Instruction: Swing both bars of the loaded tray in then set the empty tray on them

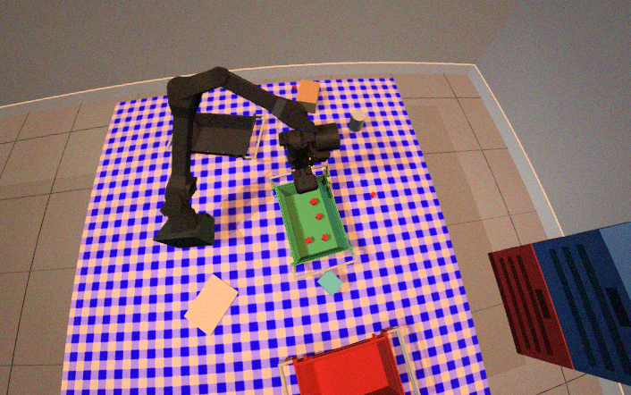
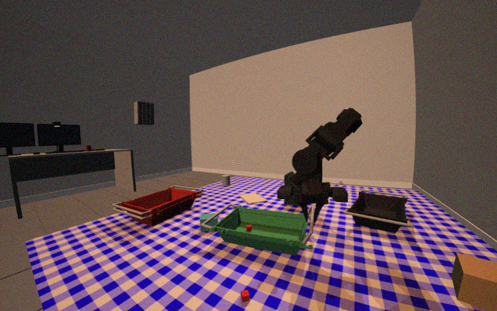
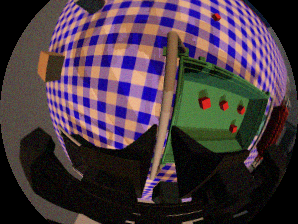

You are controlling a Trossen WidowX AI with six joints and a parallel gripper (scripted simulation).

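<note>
The loaded green tray [image 1: 298,218] [image 2: 264,240] [image 3: 192,120] holds several small red blocks. Its bar nearest my gripper [image 1: 279,175] [image 2: 307,238] [image 3: 164,128] stands raised, leaning slightly outward at that end. Its other bar [image 1: 321,271] [image 2: 218,212] is swung out past the far end. My gripper [image 2: 312,219] [image 3: 164,128] points down, its fingers a little apart, one on each side of the raised bar; whether they touch it is unclear. Two empty trays have their bars out: a black tray [image 1: 218,137] [image 2: 379,205] and a red tray [image 1: 344,367] [image 2: 158,205].
A teal block [image 1: 330,282] [image 2: 206,218] lies just beyond the far bar. An orange box [image 1: 307,93] [image 3: 51,66] and a grey cylinder [image 1: 356,121] stand behind the hand. A beige pad [image 1: 211,305] lies near the arm's base. A loose red block [image 1: 372,194] [image 2: 245,295] lies beside the green tray.
</note>
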